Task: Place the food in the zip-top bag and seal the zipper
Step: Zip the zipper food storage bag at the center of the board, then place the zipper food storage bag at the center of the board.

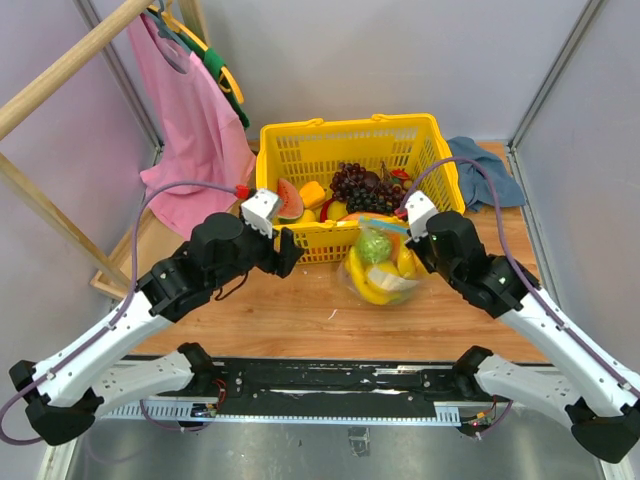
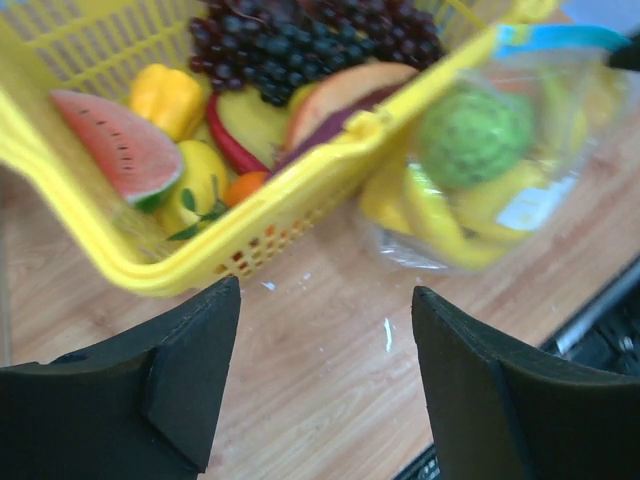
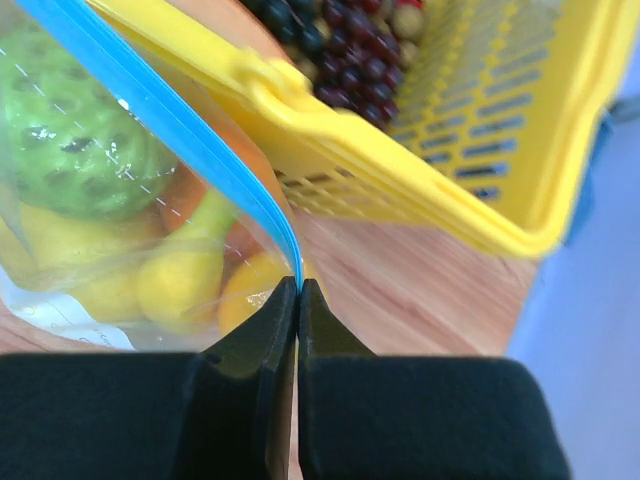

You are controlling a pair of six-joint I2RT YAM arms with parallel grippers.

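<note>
The clear zip-top bag is held up by my right gripper in front of the basket. It holds a bumpy green fruit and yellow fruits; orange ones show in the right wrist view. Its blue zipper runs along the mouth edge. My right gripper is shut on the zipper's end. My left gripper is open and empty, high over bare table left of the bag. In the top view the left gripper is beside the basket front and the right gripper is at the bag's right side.
A yellow lattice basket stands right behind the bag with grapes, a watermelon slice and other toy fruit. A blue cloth lies at back right. A wooden rack with pink clothing stands at back left.
</note>
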